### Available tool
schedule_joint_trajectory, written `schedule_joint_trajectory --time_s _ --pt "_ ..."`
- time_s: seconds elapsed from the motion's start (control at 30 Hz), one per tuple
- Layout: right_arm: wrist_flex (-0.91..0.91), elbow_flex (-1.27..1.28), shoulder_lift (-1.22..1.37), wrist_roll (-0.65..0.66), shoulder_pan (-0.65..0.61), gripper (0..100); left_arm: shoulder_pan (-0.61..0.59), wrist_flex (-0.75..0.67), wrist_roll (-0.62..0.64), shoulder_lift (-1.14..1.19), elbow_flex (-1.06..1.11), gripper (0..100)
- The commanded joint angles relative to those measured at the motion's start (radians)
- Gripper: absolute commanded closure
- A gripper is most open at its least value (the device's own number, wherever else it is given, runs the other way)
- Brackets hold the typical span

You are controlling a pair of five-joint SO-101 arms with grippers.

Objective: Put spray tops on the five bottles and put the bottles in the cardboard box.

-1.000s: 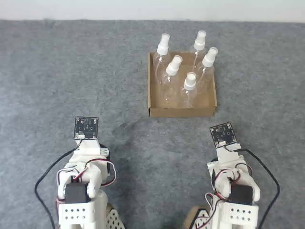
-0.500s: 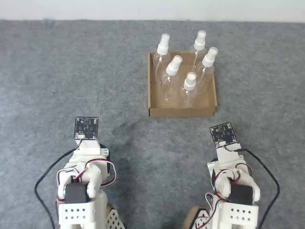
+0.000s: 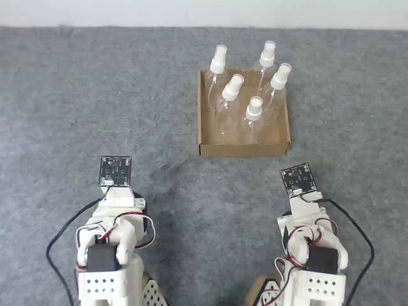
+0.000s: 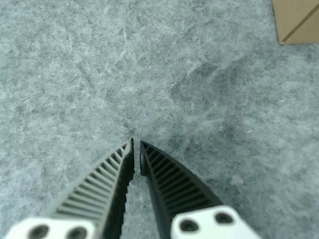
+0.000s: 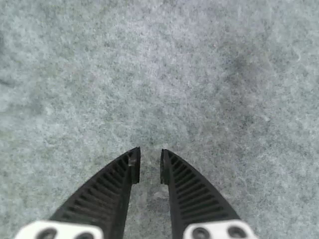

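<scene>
Several clear bottles with white spray tops stand upright inside the cardboard box at the back of the table, right of centre. Both arms are drawn back at the near edge, well short of the box. In the left wrist view, my left gripper is shut over bare grey felt, with a corner of the box farther off. My right gripper hangs over bare felt too, its fingers drawn together to a narrow gap with nothing between them.
Grey felt covers the whole table. The left arm and right arm stand folded at the front edge, cables looping beside each. A pale wall runs along the far edge.
</scene>
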Motion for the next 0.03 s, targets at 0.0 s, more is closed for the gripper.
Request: schedule_joint_trajectory --time_s 0.0 --pt "0.007 0.023 -0.016 0.011 0.002 95.4 -0.003 0.005 0.008 -0.006 -0.008 99"
